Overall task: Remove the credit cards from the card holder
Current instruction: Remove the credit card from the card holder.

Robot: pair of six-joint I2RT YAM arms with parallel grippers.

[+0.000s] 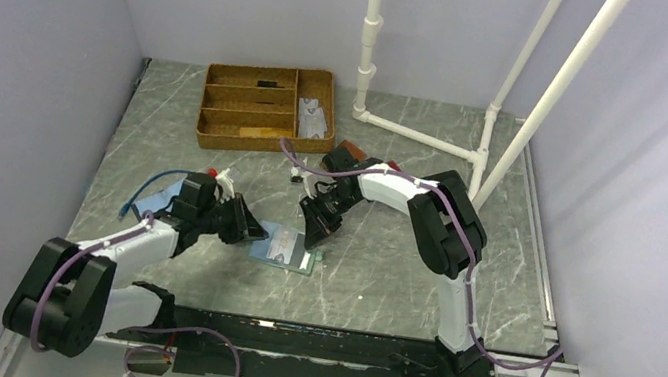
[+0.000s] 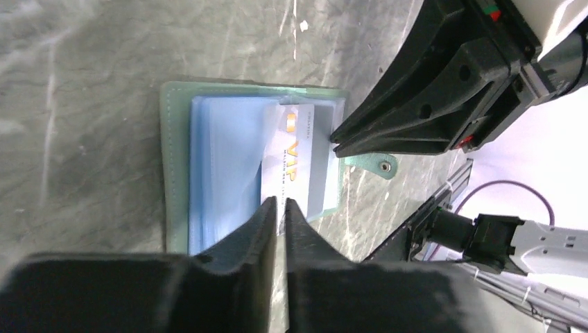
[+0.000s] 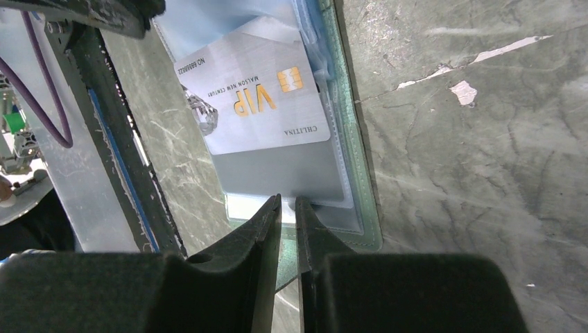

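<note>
Black fingers of the left gripper (image 2: 279, 202) fill the bottom of its wrist view, drawn nearly together with a sliver of gap at the near edge of a credit card (image 2: 291, 149) marked VIP; whether they pinch it I cannot tell; opposite, the right gripper (image 3: 288, 201) is closed thin on the tab-side edge of the card holder (image 2: 177, 159), apparently pinning its clear sleeves; the holder lies open and flat mid-tabletop (image 2: 83, 83), between the arms; the card sits askew, seemingly partly out of its sleeve yet over the holder; I judge extraction begun, not finished; what the other sleeves hold is unreadable.
</note>
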